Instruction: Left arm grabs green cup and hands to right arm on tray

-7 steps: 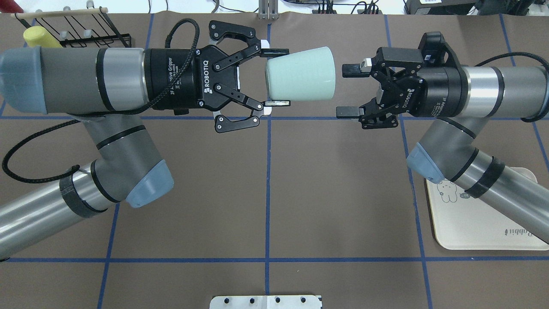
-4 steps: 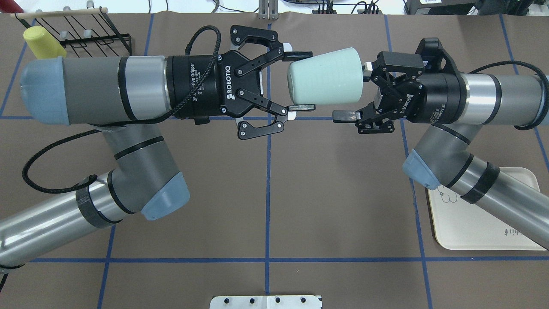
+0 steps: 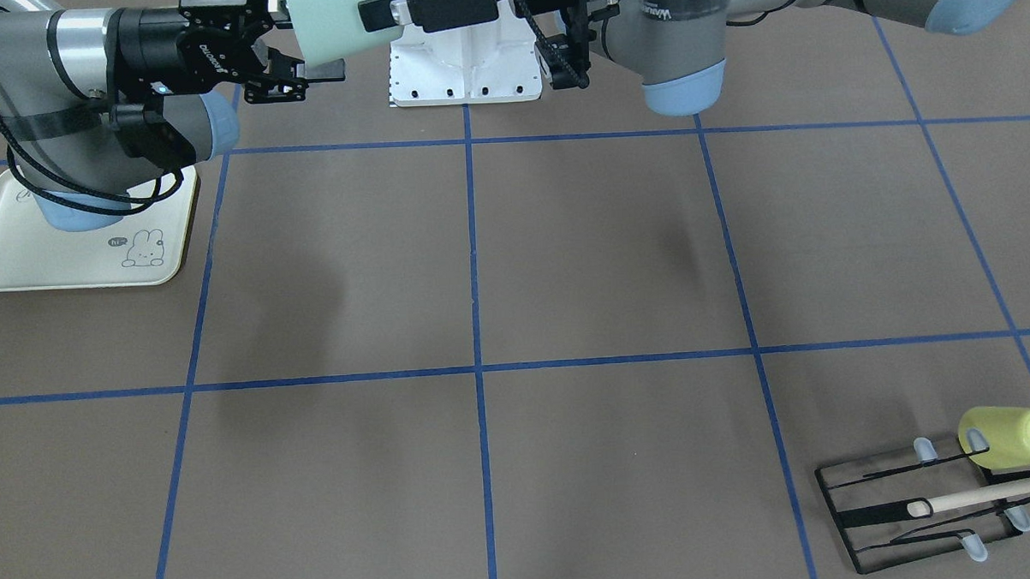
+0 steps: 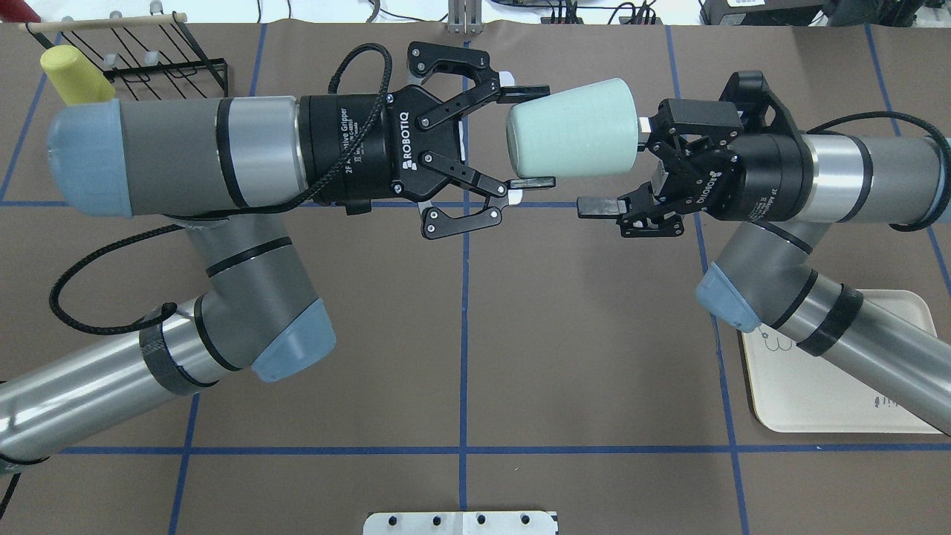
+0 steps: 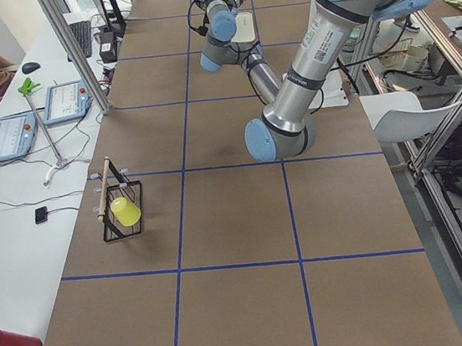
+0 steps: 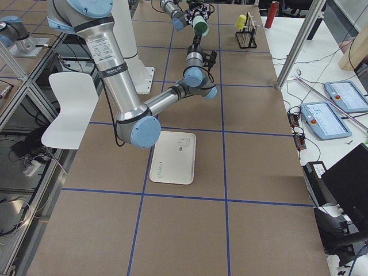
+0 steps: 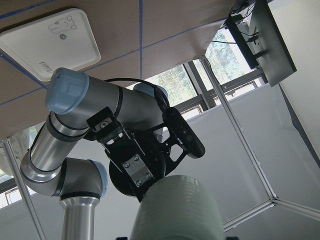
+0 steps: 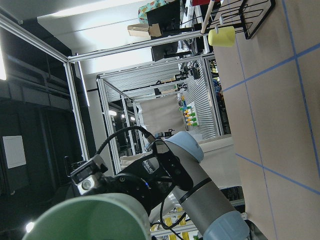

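The pale mint-green plastic tumbler [image 4: 572,130] lies lengthways between the arms: the left black gripper [image 4: 530,138] pinches one end, the right black gripper [image 4: 614,163] has its spread fingers astride the rim of the other

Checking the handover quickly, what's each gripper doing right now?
Left gripper: closed on the green cup.
Right gripper: open at the cup's wide end, not gripping it yet.

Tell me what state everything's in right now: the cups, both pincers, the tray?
Green cup: in mid-air, lying sideways between the pincers.
Left pincer: shut on the cup's narrow end.
Right pincer: open astride the rim of its wide end.
Yellow cup: on its side at the wire rack.
Tray: flat on the table, no cup on it.
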{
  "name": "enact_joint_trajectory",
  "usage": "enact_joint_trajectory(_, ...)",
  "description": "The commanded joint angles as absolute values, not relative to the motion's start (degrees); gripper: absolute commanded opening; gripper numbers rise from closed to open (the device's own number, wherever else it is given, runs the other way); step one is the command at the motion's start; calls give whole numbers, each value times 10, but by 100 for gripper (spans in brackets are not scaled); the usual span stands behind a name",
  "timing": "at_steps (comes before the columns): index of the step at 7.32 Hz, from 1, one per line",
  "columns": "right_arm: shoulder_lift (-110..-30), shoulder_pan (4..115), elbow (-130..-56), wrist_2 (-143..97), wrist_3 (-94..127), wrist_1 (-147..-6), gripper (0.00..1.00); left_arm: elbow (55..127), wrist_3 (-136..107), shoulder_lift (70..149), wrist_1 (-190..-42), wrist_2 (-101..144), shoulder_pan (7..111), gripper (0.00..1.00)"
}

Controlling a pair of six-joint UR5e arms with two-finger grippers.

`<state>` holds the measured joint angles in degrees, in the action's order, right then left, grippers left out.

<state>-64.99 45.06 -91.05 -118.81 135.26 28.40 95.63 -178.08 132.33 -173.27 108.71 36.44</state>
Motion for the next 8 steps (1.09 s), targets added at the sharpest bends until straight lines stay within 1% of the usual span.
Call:
enact_joint_trajectory(1,-650,450,-911,-1186,1353,299,52,949,-1781,1326,-1733,1086,363,0)
enact_joint_trajectory(2,-650,449,-911,-1186,1353,300,49,947,-1781,1328,-1733,1085,359,0)
enact_joint_trajectory(3,-651,449,-911,-1186,1353,304,43,945,-1781,1330,-1733,1078,354,0)
enact_joint_trajectory(4,-652,449,-910,-1186,1353,307,31,945,-1781,1329,-1735,1078,350,0)
enact_joint_trajectory(5,-652,449,-910,-1186,1353,307,8,944,-1781,1328,-1736,1078,347,10)
enact_joint_trajectory(6,-652,449,-910,-1185,1353,308,0,942,-1779,1327,-1736,1077,346,97)
enact_joint_trajectory(7,-653,447,-906,-1179,1353,315,0,942,-1777,1328,-1732,1077,346,100)
enact_joint_trajectory(8,-657,445,-895,-1170,1353,338,0,946,-1777,1327,-1732,1078,346,100)
